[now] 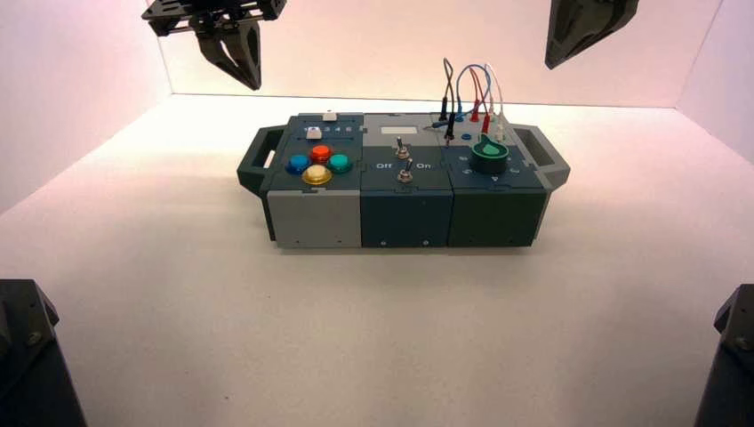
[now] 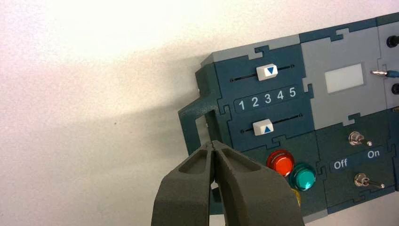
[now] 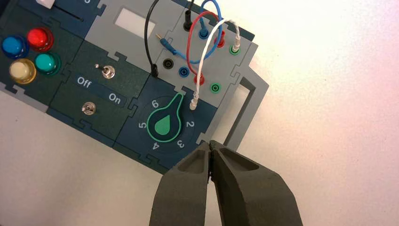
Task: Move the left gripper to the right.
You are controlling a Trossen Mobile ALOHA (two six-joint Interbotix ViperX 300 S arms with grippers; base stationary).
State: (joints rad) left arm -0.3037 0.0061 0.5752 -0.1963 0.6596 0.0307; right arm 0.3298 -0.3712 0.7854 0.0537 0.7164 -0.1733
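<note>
Left gripper (image 1: 238,55) closed, empty, hanging above and behind the box's (image 1: 405,218) left handle (image 1: 258,160). Rightward shift looks not yet made; whole move remains. Right gripper (image 3: 210,147) closed, idle over the box's right end.

The box (image 1: 405,200) is dark teal with a grey corner block, a grey panel and a white label (image 2: 344,78). Four round buttons sit just past the left gripper's (image 2: 214,147) dark grey fingertips: red (image 2: 280,162), green (image 2: 302,177), yellow (image 3: 21,70) and blue (image 3: 12,46). Beyond them, two white sliders (image 2: 267,71) carry blue triangles, with white numerals 1 to 5 between. White "Off" and "On" lettering lies between two silver toggles (image 2: 355,138). Just ahead of the right gripper's (image 3: 210,147) dark grey tips is a green knob (image 3: 166,123) ringed by white numbers. Farther off run black, blue, red and white wires (image 3: 207,42) into red, blue, green and black sockets.
</note>
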